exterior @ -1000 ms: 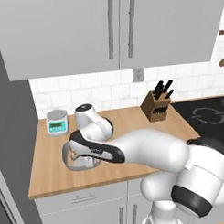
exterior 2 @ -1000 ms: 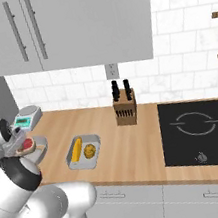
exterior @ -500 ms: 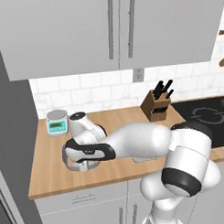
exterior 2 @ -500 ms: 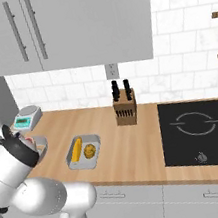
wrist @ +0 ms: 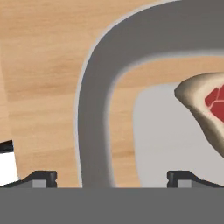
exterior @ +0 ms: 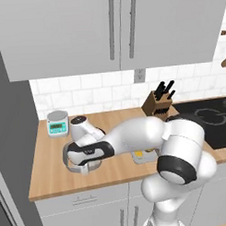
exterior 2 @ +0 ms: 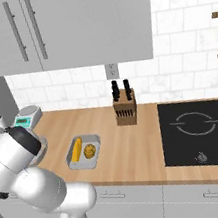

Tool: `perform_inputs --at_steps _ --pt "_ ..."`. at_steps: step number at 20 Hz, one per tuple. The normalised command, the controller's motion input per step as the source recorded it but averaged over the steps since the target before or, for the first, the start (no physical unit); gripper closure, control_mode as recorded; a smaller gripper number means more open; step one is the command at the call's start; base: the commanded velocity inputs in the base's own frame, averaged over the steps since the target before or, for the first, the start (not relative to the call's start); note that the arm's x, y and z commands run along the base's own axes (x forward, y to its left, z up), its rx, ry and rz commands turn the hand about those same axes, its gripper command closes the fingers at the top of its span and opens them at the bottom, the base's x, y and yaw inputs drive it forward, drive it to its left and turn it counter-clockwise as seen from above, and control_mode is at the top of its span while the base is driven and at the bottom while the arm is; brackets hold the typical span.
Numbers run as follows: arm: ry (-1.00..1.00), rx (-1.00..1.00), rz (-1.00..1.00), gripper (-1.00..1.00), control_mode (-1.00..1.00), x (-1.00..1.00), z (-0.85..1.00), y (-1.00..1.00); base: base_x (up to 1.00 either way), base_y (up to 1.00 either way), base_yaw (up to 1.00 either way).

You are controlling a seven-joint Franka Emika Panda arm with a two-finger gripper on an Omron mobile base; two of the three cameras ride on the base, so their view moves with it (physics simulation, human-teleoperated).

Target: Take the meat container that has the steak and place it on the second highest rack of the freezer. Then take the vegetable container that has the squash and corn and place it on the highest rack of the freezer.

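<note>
Hand (wrist: pixel 109 177) wide open, holding nothing, straddling the meat container's (wrist: pixel 94 109) rim left of the steak (wrist: pixel 210 107); lower squarely, then close on that rim.

The counter (exterior 2: pixel 137 141) looks like matt wood with fine grain. The meat container (wrist: pixel 94 96) seems smooth grey plastic. The cooktop (exterior 2: pixel 201 132) is glossy black glass.

Left base cam: behind arm on its left, faces fwd/down over wood counter (exterior: pixel 52 181), mid range. Right base cam: behind arm on its right, same counter seen from other side. Shared: knife block (exterior: pixel 157 103) (exterior 2: pixel 125 109), scale (exterior: pixel 57 124) (exterior 2: pixel 27 116), cooktop (exterior: pixel 212 120) (exterior 2: pixel 201 130). Hand cam: v. close, looks straight down on meat container (wrist: pixel 94 87) rim, steak (wrist: pixel 208 109) at right edge.
</note>
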Motion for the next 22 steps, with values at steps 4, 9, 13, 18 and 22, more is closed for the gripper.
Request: perform_inputs --at_steps 4,9,13,18,22 --pt "0.00 0.00 0.00 -1.00 -1.00 0.05 -0.47 0.01 0.00 0.00 0.00" --pt "0.00 0.00 0.00 -1.00 -1.00 0.06 -0.35 0.00 0.00 0.00 0.00" --pt "0.00 0.00 0.00 -1.00 -1.00 0.05 -0.21 0.00 0.00 0.00 0.00" --pt "0.00 0.00 0.00 1.00 -1.00 0.00 -0.02 0.00 0.00 0.00 0.00" --pt "0.00 0.00 0.00 1.00 -1.00 0.00 0.00 0.00 0.00 0.00 0.00"
